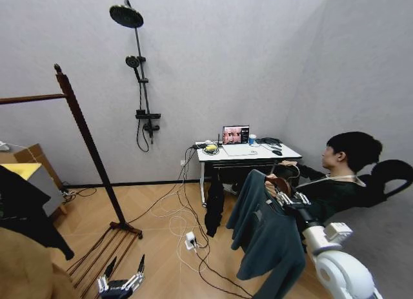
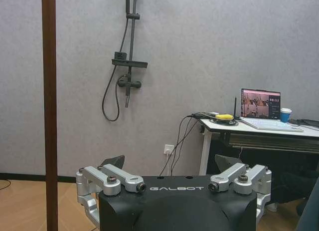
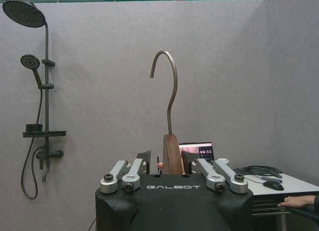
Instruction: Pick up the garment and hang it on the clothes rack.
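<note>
Garment (image 1: 268,244) held up at right, near robot, by seated person's hand; right gripper's jaws closing on wooden hanger (image 3: 172,153), metal hook (image 3: 167,86) upright. Left gripper (image 1: 121,283) low at near left, jaws spread wide, nothing held. Clothes rack (image 1: 84,131) at left, well apart from garment. Desk (image 1: 245,154) noted at far wall.

The clothes rack (image 1: 87,141) stands on the left, and its top bar has bare wall behind it. Its slatted base sits on the floor near the left gripper (image 1: 122,278). Between the rack and the hanging garment (image 1: 266,241) on the right is open floor, but white cables (image 1: 184,231) lie across it. A desk (image 1: 245,154) stands far back against the wall
</note>
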